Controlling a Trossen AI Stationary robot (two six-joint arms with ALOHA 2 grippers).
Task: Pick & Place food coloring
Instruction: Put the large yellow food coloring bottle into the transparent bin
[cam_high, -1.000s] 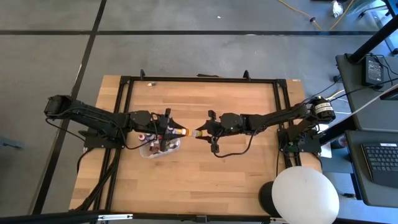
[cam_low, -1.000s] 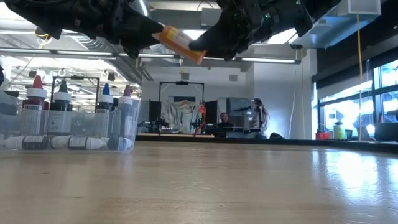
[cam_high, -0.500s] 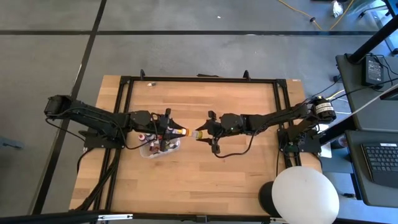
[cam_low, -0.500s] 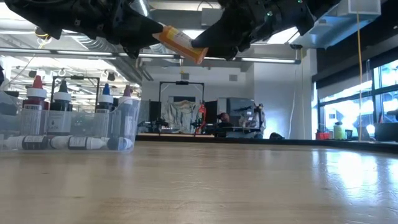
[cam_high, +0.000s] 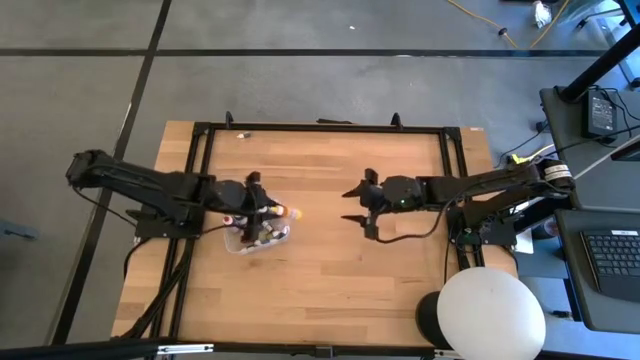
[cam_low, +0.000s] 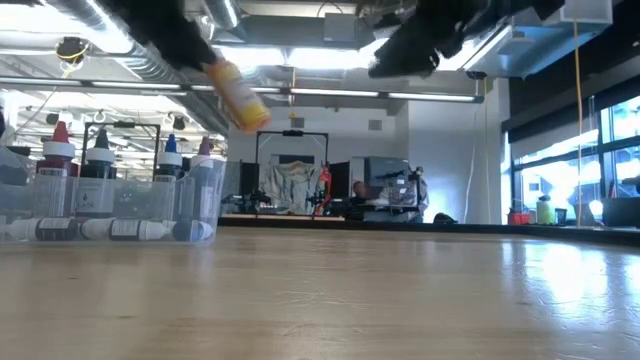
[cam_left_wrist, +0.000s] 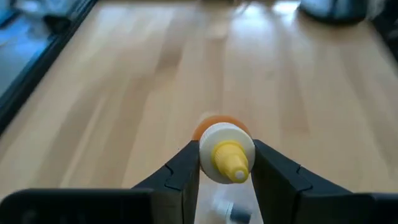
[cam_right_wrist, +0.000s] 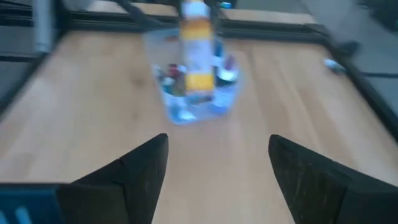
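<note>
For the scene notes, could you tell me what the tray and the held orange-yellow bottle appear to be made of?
The tray looks like clear glossy plastic: bottles show through its walls. The orange-yellow bottle, held by the left gripper, seems to be smooth plastic with a white cap and a paper-like label.

A clear plastic tray (cam_high: 240, 245) sits on the wooden table (cam_high: 330, 270) — left of centre.

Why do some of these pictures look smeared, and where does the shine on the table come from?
Right wrist view: everything beyond the gripper's fingers is blurred, the orange-yellow bottle and clear tray most of all. Left wrist view: the bottle's tip is sharp, the table behind soft. Low view: window light puts glare on the tabletop at right.
</note>
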